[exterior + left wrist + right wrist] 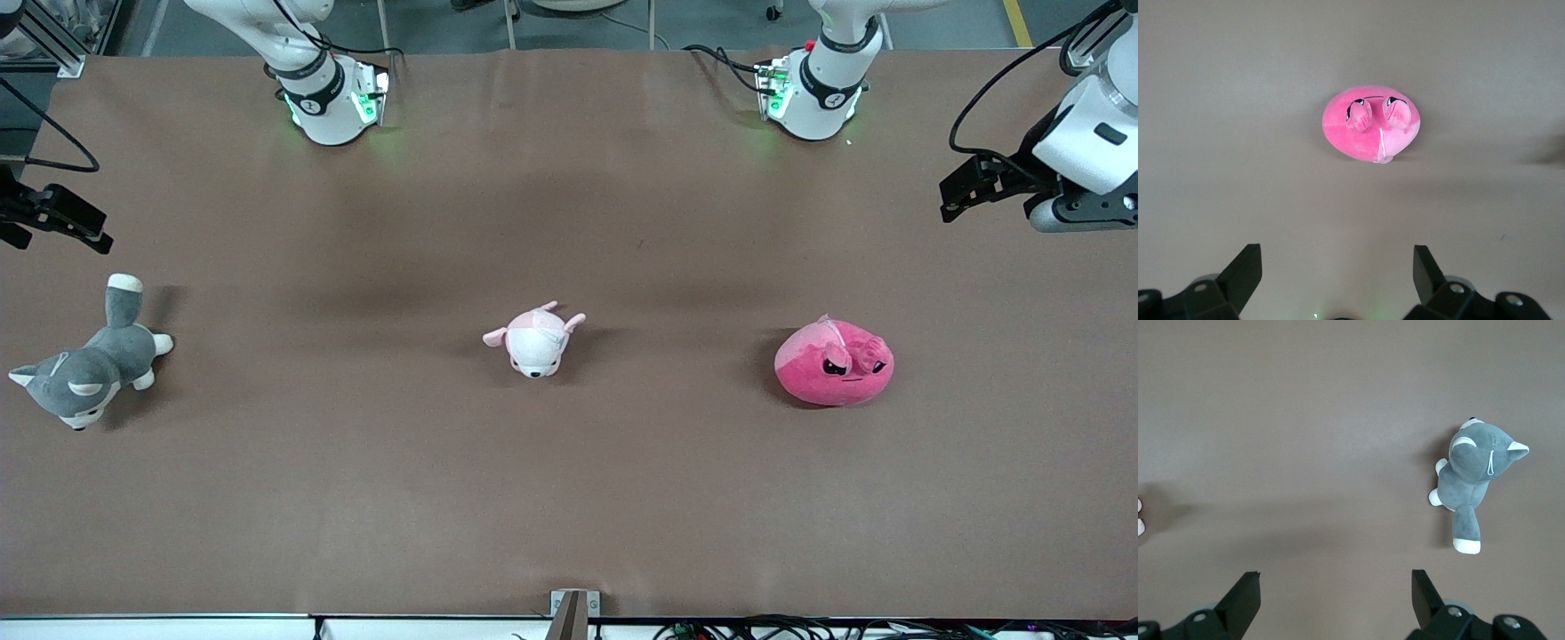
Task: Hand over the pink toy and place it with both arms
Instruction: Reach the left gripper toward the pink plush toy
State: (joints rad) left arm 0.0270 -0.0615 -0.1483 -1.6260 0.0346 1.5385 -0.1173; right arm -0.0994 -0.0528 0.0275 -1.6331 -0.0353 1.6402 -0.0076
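The pink toy point(834, 364) lies untouched on the bench point(569, 498). The left hand point(965, 188), fingers spread, hovers over its end ready to grasp; the right hand point(55, 218), also spread, waits to receive.

1. The left hand point(949, 197) hangs in the air at the left arm's end of the table, fingers point(1245, 270) spread wide with nothing between them.
2. The right hand point(84, 229) hangs at the right arm's end, fingers point(1243, 595) likewise apart and empty.

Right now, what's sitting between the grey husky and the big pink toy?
In the front view, the small pale pink-and-white plush lies between the grey husky and the pink toy; otherwise only bare table.
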